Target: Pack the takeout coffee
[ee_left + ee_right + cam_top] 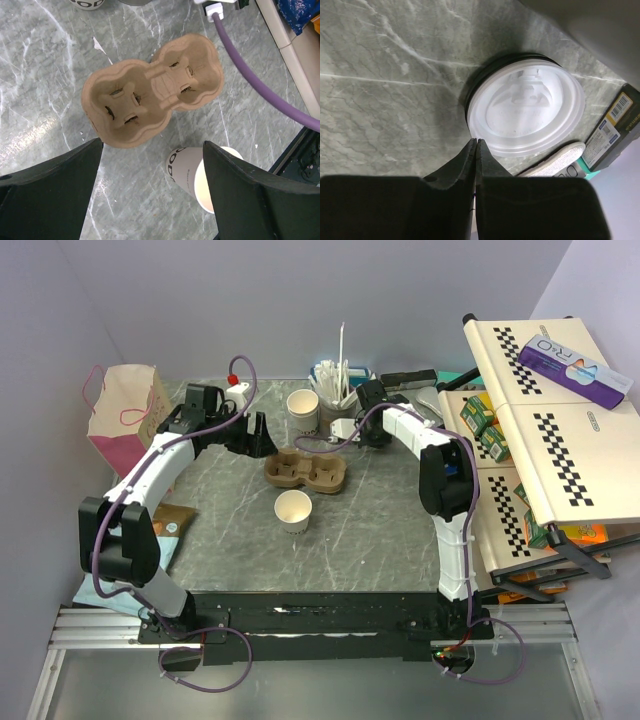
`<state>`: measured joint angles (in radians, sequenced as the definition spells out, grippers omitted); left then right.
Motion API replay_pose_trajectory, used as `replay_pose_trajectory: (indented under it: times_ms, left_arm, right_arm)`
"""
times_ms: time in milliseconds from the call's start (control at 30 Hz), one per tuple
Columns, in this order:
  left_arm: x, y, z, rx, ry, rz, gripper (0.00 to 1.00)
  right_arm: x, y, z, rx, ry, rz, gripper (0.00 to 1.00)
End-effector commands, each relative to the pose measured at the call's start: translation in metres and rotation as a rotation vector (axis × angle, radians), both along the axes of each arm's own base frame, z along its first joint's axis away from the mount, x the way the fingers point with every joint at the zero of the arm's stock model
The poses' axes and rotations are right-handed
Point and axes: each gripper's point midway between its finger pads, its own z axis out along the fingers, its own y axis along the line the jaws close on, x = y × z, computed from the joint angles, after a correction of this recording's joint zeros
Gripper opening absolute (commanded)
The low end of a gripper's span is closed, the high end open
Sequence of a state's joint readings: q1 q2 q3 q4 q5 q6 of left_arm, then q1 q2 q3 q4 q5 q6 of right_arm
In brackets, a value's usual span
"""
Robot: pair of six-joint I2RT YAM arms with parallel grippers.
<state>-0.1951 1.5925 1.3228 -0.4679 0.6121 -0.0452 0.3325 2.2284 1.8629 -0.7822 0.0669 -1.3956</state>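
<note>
An off-white paper cup (293,510) (192,175) stands open-topped on the grey table, just in front of the brown cardboard two-cup tray (307,471) (152,90). A second similar cup (302,407) stands behind the tray. My left gripper (255,435) (152,145) hovers open over the tray's left end, nothing between its fingers. In the right wrist view a round white plastic lid (525,110) lies over a dark ring. My right gripper (368,435) (476,141) has its jaws pressed together at the lid's near rim, holding nothing.
A grey cup of straws and stirrers (333,400) stands at the back. A pink paper bag (125,415) is at the far left. A checkered shelf rack (560,430) with small boxes fills the right side. A purple cable (260,85) crosses above the table.
</note>
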Motion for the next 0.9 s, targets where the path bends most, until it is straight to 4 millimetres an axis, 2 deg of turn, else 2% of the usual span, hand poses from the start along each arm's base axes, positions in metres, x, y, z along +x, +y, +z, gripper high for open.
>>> replay_pose_trajectory:
  times_ms: [0,233,867]
  left_arm:
    - [0.011,-0.003,0.013,-0.012,-0.052,-0.006,0.88]
    - [0.009,-0.003,0.01,-0.01,-0.043,-0.004,0.88]
    - [0.011,-0.002,0.009,-0.002,-0.043,-0.005,0.88]
  right_arm:
    - [0.001,-0.002,0.002,0.002,0.021,0.012,0.1]
    - [-0.009,-0.005,-0.009,-0.011,0.06,0.02,0.14]
    - [-0.005,-0.008,-0.021,-0.038,0.07,0.004,0.12]
